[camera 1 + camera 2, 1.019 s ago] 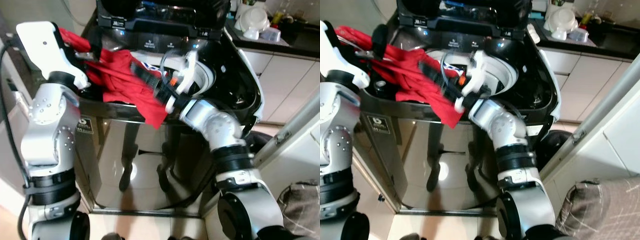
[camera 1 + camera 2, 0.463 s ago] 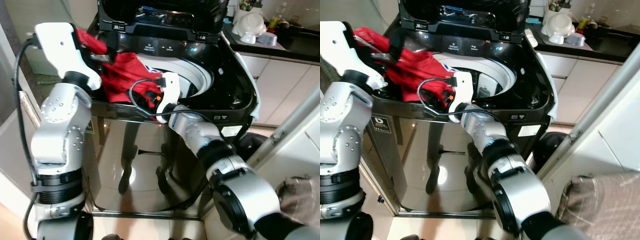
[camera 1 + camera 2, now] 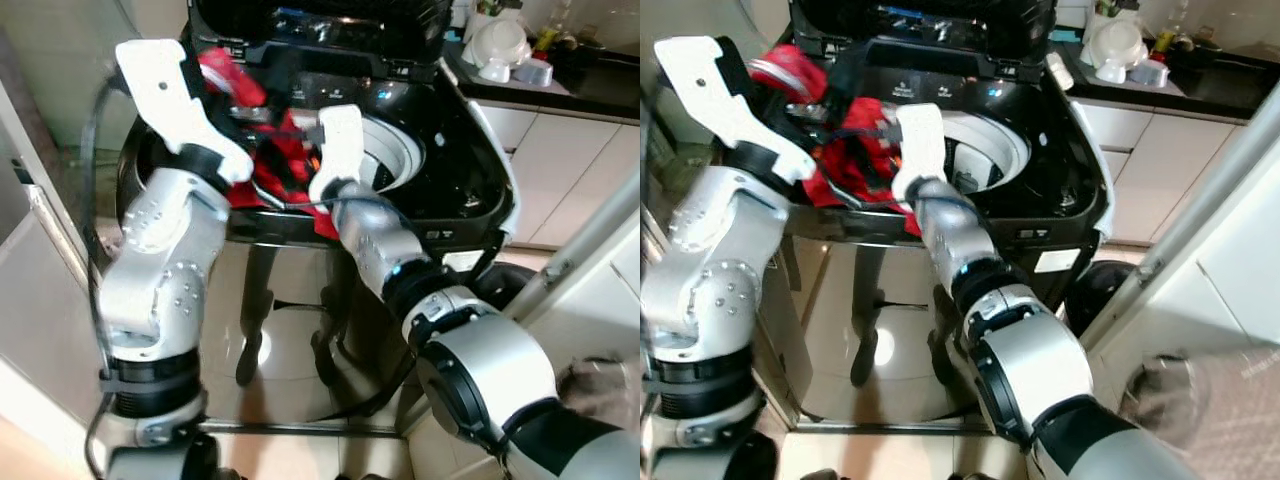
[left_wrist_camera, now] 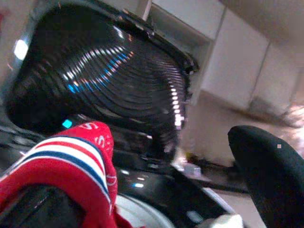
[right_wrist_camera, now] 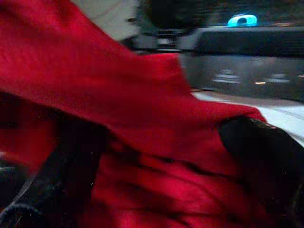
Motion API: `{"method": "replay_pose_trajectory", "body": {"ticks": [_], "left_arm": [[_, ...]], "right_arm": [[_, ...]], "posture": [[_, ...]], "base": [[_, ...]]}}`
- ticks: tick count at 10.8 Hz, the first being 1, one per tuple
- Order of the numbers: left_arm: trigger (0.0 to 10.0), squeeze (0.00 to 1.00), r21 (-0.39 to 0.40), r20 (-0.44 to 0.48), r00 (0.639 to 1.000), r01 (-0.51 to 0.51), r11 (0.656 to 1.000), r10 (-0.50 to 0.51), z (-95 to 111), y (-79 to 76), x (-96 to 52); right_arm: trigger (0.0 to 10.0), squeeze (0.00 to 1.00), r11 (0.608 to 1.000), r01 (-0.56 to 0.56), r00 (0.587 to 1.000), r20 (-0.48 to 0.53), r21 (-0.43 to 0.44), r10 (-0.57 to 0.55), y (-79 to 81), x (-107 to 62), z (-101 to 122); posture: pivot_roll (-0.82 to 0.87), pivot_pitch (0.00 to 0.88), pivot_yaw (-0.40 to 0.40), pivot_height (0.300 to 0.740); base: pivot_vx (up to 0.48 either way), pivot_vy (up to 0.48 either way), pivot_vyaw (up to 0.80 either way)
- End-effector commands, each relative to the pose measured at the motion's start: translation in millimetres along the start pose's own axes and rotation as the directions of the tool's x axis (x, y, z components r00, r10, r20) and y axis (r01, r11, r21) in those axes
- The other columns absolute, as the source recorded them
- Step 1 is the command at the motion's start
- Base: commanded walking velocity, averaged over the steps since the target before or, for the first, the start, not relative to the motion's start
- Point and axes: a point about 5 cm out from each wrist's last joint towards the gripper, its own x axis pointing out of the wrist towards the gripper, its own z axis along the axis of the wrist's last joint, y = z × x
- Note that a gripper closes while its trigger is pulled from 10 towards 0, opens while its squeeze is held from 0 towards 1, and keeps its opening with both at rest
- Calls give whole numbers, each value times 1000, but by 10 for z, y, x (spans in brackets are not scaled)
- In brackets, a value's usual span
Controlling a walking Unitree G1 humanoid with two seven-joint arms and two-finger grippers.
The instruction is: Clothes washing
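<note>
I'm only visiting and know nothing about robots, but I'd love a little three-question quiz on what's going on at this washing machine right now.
1. True or false: the lid of the washing machine is closed.
2. What colour is the garment that both arms hold over the machine's near left rim?
A. blue
B. red
C. grey
3. Fill in: the white bowls sit on the ______ to the machine's right.

Key
1. False: the lid stands raised and the white drum is exposed.
2. B. The left gripper and right gripper are both in its red folds.
3. Counter.
</note>
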Motion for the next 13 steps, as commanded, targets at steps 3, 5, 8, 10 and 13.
{"method": "replay_pose_trajectory", "body": {"ticks": [3,5,8,10,13], "left_arm": [[10000,0,39,-77,989,129,991,-125,-15,-82,-124],[10000,0,378,-169,985,43,925,23,-201,145,-229],[10000,0,393,-206,962,-88,915,181,-502,286,-396],[10000,0,429,-250,959,-14,903,134,-676,196,-400],[10000,0,433,-242,960,-23,901,140,-675,229,-376]], "right_arm": [[10000,0,983,150,986,83,-104,-141,-258,1,185],[10000,0,989,142,976,170,-34,-134,-512,-81,290],[10000,0,978,207,902,393,-35,-176,-874,-445,455],[10000,0,952,304,898,345,-43,-271,-1092,-561,302],[10000,0,939,324,891,370,-116,-262,-1085,-493,502]], "posture": [[43,0,-109,740],[42,0,-120,740],[2,0,-100,740],[-30,0,-77,740],[-28,0,-72,740]], "base": [[0,0,0],[0,0,0],[0,0,0],[0,0,0],[0,0,0]]}}
